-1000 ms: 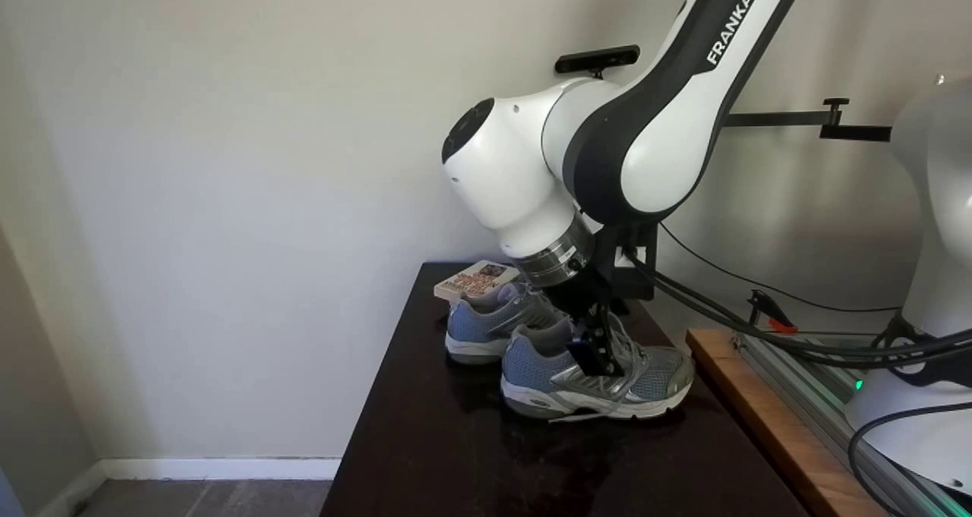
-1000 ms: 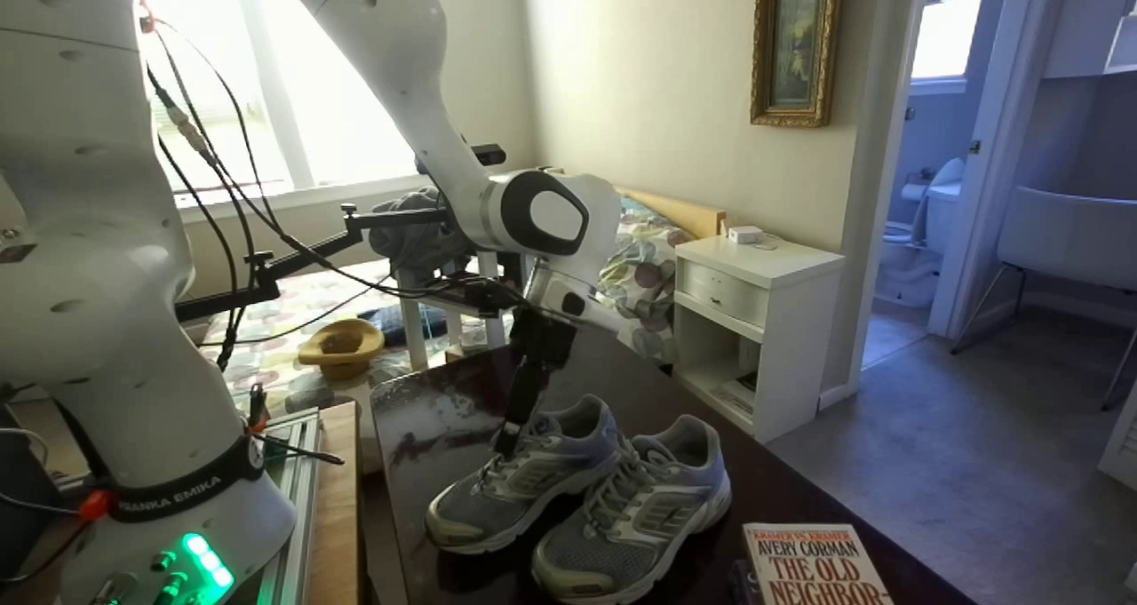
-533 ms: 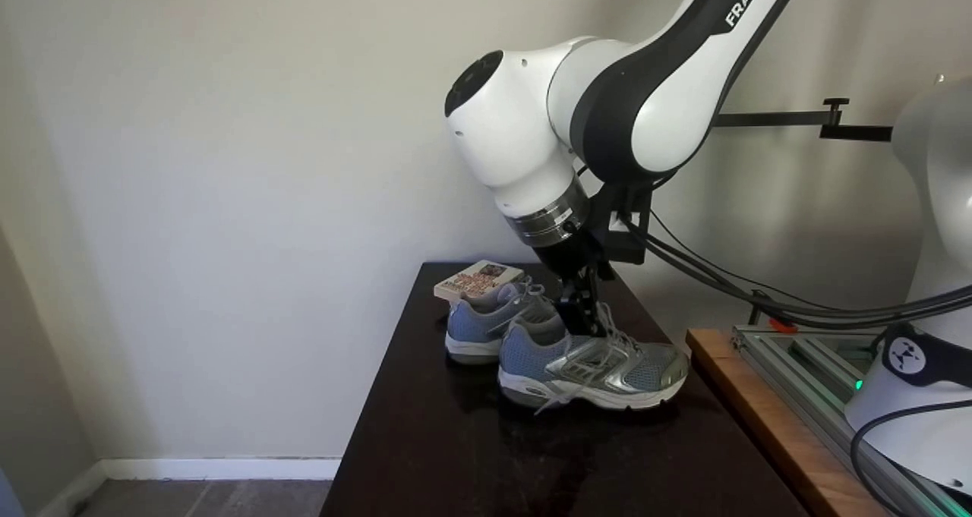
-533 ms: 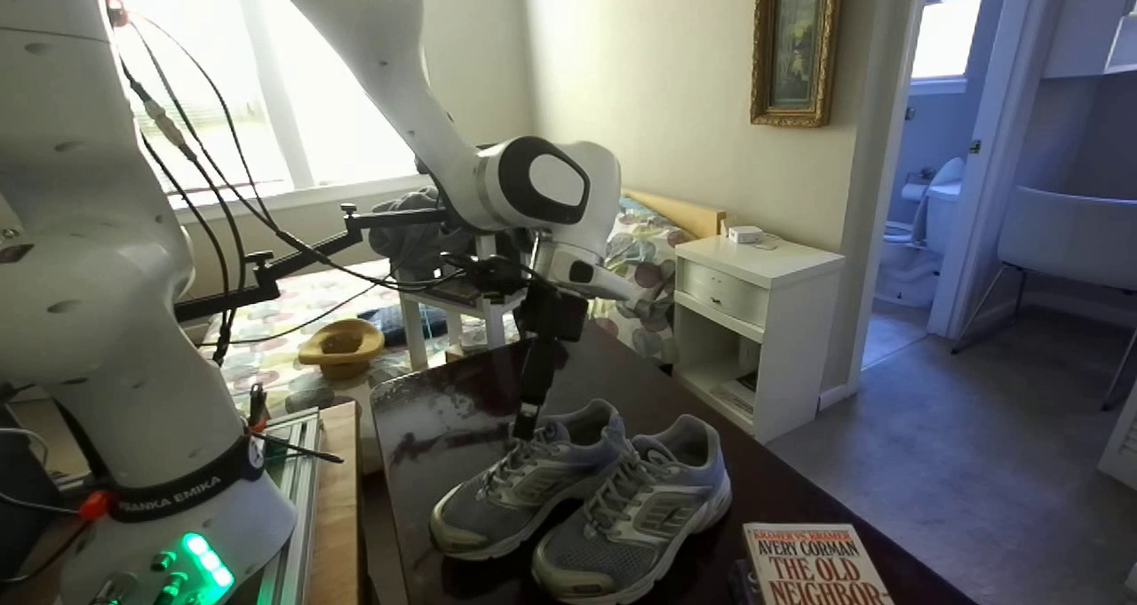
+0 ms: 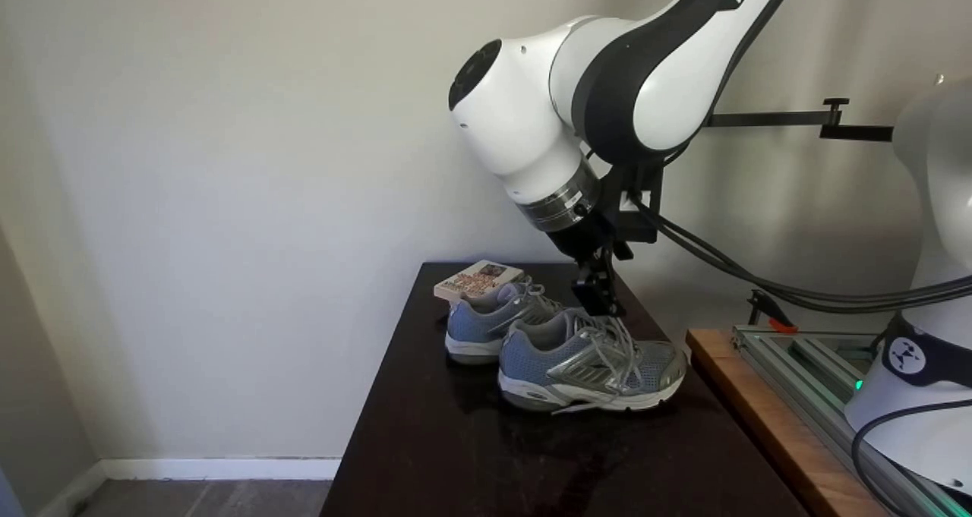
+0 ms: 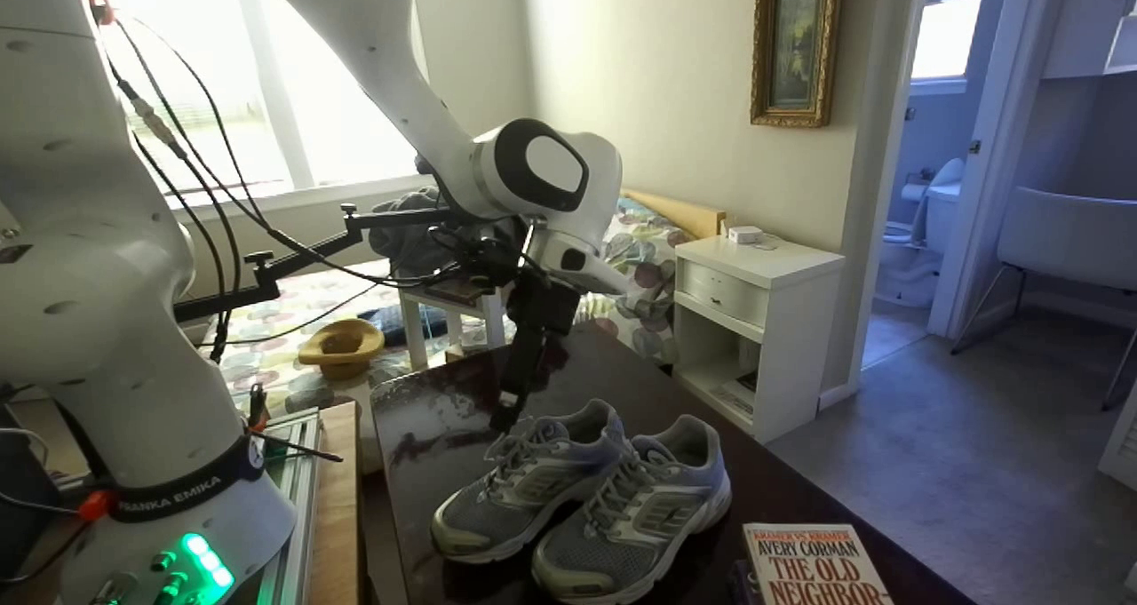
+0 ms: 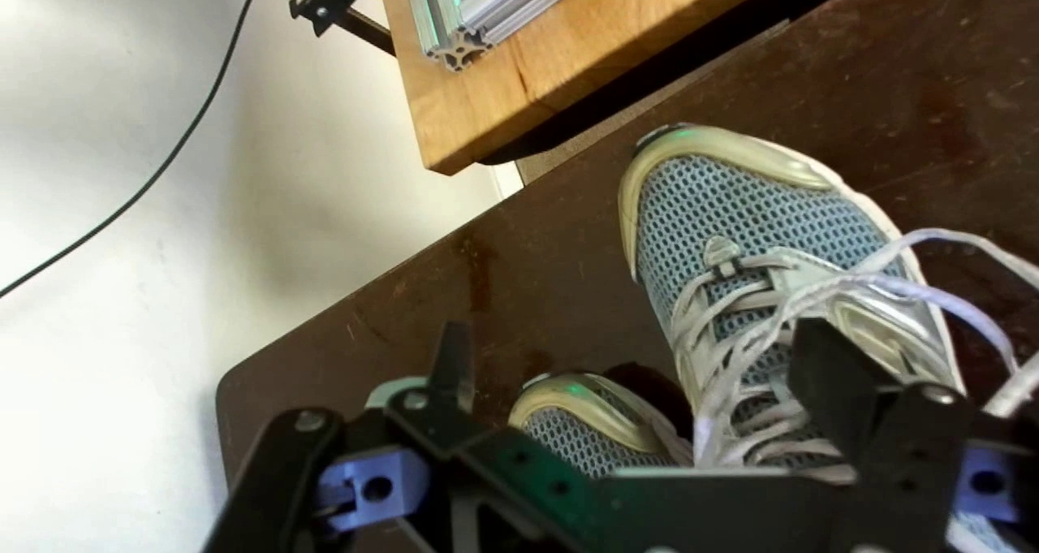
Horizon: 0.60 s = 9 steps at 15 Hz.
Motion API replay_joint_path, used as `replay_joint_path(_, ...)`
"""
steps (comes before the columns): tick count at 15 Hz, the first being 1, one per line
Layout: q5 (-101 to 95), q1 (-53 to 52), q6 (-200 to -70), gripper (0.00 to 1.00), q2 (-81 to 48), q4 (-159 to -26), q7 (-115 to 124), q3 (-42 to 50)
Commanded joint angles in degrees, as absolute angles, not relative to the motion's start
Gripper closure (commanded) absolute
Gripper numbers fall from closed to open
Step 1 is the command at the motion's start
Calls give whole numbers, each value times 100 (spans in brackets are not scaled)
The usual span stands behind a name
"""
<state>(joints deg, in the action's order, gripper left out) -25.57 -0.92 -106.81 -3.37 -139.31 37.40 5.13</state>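
Left to right in an exterior view: robot base (image 6: 233, 527), lit green, well left of the claw (image 6: 504, 418); yellow hat (image 6: 342, 362) also left of it and farther back, patterned bed (image 6: 298, 296) behind. Claw tilted, pointing down over the dark bench (image 6: 435, 445), jaws spread wide: in the wrist view its fingers (image 7: 836, 382) stand far apart, one above the nearer shoe (image 6: 537, 481), one out over the bench top. That shoe grey-blue, upright on the bench, just below the claw in both exterior views; laces (image 7: 791, 305) loose, trailing past the finger above them, contact, if any, hard to tell. Second shoe (image 6: 635, 516) of the same kind alongside, farther right of the claw, also upright. White nightstand (image 6: 799, 347) right of the claw and beyond it, framed picture (image 6: 793, 50) higher up that way. Paperback (image 6: 813, 569) on the bench, rightmost of these, cover up, well apart from the claw
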Motion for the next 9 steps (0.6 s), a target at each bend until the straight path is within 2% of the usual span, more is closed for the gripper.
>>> replay_joint_path(1,-2693,-21,-10383,0,-222,-13999,3714,427)
replay_joint_path(9,-2716,32,-10771,0,-411,-14041,3769,453)
